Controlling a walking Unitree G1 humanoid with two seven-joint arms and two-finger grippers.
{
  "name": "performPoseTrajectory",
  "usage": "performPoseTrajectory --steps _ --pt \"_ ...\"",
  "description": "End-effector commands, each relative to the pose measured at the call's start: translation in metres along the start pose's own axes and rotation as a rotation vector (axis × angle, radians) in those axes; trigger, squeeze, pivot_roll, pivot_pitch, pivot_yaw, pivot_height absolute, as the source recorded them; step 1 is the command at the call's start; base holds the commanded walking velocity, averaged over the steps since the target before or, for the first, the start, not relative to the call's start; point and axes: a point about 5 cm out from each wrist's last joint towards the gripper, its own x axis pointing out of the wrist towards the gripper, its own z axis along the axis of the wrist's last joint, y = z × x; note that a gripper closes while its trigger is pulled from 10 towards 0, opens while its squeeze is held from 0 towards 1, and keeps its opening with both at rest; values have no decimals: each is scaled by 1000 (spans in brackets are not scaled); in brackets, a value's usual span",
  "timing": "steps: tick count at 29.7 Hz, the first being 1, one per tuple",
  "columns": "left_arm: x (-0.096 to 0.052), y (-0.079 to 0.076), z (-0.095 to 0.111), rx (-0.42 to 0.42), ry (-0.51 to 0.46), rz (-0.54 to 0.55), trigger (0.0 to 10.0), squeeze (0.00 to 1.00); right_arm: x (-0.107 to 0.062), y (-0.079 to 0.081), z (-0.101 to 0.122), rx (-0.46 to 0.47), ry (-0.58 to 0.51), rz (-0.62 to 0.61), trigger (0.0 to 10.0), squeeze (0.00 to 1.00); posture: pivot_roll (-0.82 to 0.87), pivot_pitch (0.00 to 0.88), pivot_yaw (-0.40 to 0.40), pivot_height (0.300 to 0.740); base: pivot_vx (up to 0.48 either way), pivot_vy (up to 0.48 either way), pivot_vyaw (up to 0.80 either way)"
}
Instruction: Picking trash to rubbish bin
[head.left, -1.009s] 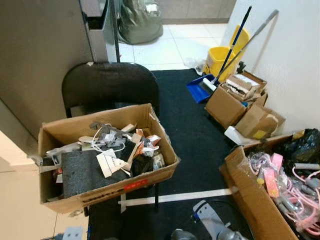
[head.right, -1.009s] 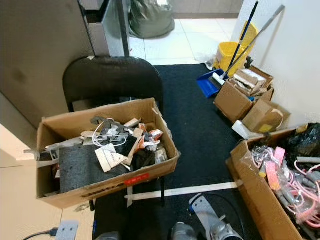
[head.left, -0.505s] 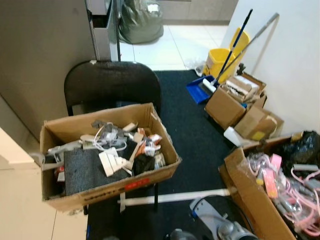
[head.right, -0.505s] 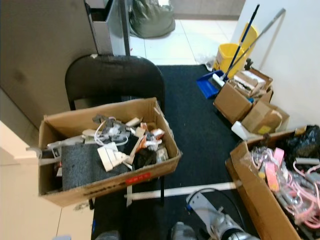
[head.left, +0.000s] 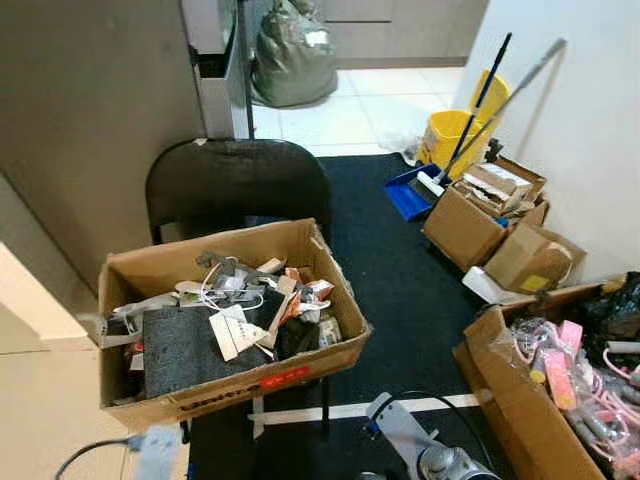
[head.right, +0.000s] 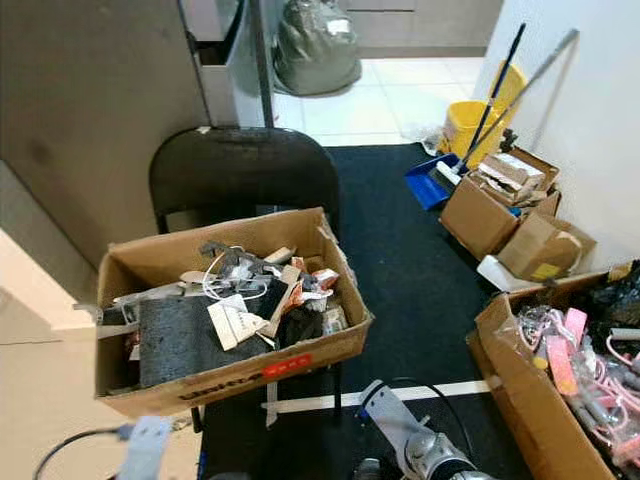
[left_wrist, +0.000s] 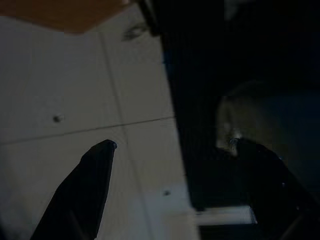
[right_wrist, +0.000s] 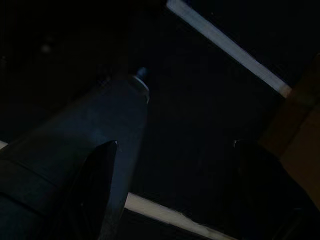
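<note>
An open cardboard box (head.left: 240, 385) stands on a black folding chair (head.left: 240, 185) just ahead of me. It is full of trash: a grey felt pad (head.left: 180, 348), white cables (head.left: 215, 290), paper tags and wrappers (head.left: 305, 295). My left gripper (left_wrist: 176, 144) hangs open over the pale tiled floor at the edge of the dark mat, holding nothing. My right gripper (right_wrist: 175, 144) hangs open over the dark mat, near a white tape strip (right_wrist: 225, 47), also holding nothing. A part of my silver right arm (head.left: 420, 455) shows at the lower edge of the left eye view.
A large box (head.left: 505, 400) of pink cables sits at the right. Beyond it are small cardboard boxes (head.left: 470, 220), a blue dustpan (head.left: 405, 192) and a yellow mop bucket (head.left: 452, 135) with mops. A grey bag (head.left: 293, 60) lies on the far tiles. A grey wall (head.left: 90, 130) runs along the left.
The whole picture has shifted: the camera has tilted up and swung a little, so the box and chair sit further right. Nothing in the scene itself has moved.
</note>
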Motion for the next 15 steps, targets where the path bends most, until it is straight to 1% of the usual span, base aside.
performPoseTrajectory --steps 1,2,3,4,5,6,8,9,11,13,15 --pt "-2 -3 -16 3 66 -36 10000 0 0 7 -15 17 53 29 10000 0 73 26 5 740 0 0 0" --pt "-2 -3 -16 3 66 -36 10000 0 0 7 -15 17 53 29 10000 0 73 26 5 740 0 0 0" --pt "-3 -5 -20 40 78 -52 10000 0 0 5 -17 29 57 26 10000 0 70 27 6 740 0 0 0" --pt "-4 -7 -25 52 94 -66 10000 0 0 4 -20 39 63 28 10000 0 68 31 2 740 0 0 0" --pt "-5 -9 -29 31 111 -73 10000 0 -1 4 -23 45 70 32 10000 0 69 32 1 740 0 0 0" --pt "-5 -9 -29 31 111 -73 10000 0 -1 4 -23 45 70 32 10000 0 69 32 1 740 0 0 0" --pt "-6 -11 -33 -41 122 -69 10000 0 -1 4 -27 41 81 41 10000 0 70 36 -6 740 0 0 0" --pt "-6 -11 -33 -41 122 -69 10000 0 -1 4 -27 41 81 41 10000 0 70 36 -6 740 0 0 0" --pt "-6 -11 -34 -57 119 -65 10000 0 -2 2 -27 9 86 46 10000 0 75 42 -13 740 0 0 0" --pt "-6 -11 -35 -48 124 -67 10000 0 -2 0 -26 4 84 45 10000 0 75 42 -13 740 0 0 0" --pt "-7 -11 -35 -42 128 -69 10000 0 -2 3 -27 -1 84 51 10000 0 77 45 -15 740 0 0 0"
